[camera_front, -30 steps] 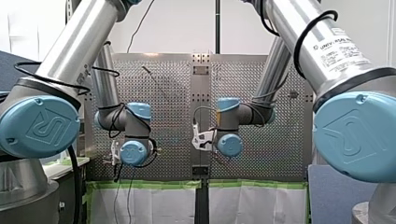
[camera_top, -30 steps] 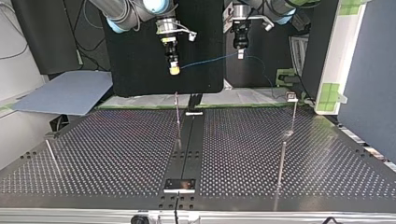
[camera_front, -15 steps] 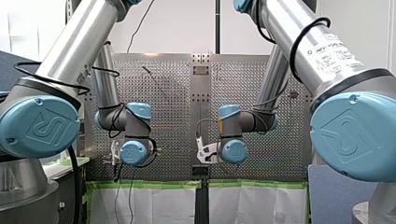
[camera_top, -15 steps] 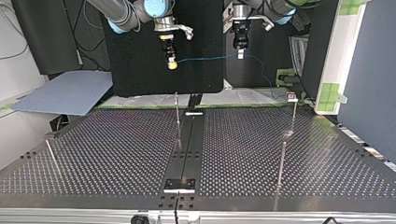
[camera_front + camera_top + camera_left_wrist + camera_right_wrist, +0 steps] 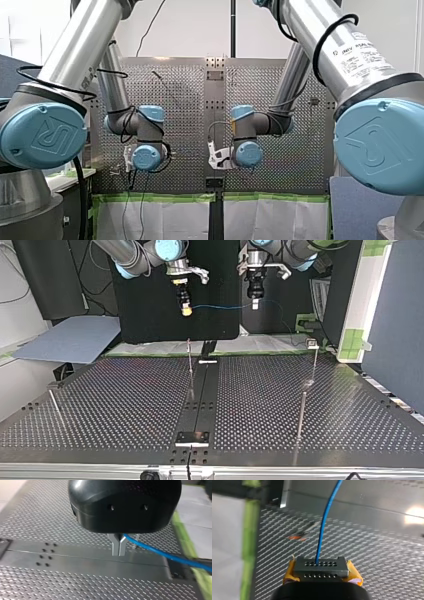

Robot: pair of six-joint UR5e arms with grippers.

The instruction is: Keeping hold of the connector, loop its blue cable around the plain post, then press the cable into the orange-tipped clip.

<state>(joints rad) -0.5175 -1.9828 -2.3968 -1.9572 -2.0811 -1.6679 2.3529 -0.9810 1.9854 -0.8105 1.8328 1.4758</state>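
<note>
In the right wrist view my right gripper [image 5: 321, 576] is shut on a grey connector [image 5: 321, 567] held between its yellow pads [image 5: 354, 576]. The blue cable [image 5: 324, 525] leaves the connector's far face. A blurred orange-tipped clip [image 5: 298, 536] stands on the table ahead of and below it. In the left wrist view my left gripper [image 5: 119, 552] has its metal fingers shut on the blue cable [image 5: 160, 553], which trails off to one side. In the top view both grippers hang high above the table's far edge, right gripper [image 5: 186, 311] and left gripper [image 5: 255, 304], with the cable [image 5: 220, 306] nearly level between them.
Thin upright posts stand on the perforated table [image 5: 125, 405]: one near the middle [image 5: 190, 365], two at the top view's right [image 5: 315, 362] [image 5: 301, 415], one at its left [image 5: 55, 407]. A dark strip [image 5: 200, 400] runs down the centre. Green tape [image 5: 160, 198] edges the table's near side in the front view.
In the top view my left gripper has shifted slightly toward the view's left and my right gripper has bobbed a little; the cable between them now lies more level. Both grips are unchanged.
</note>
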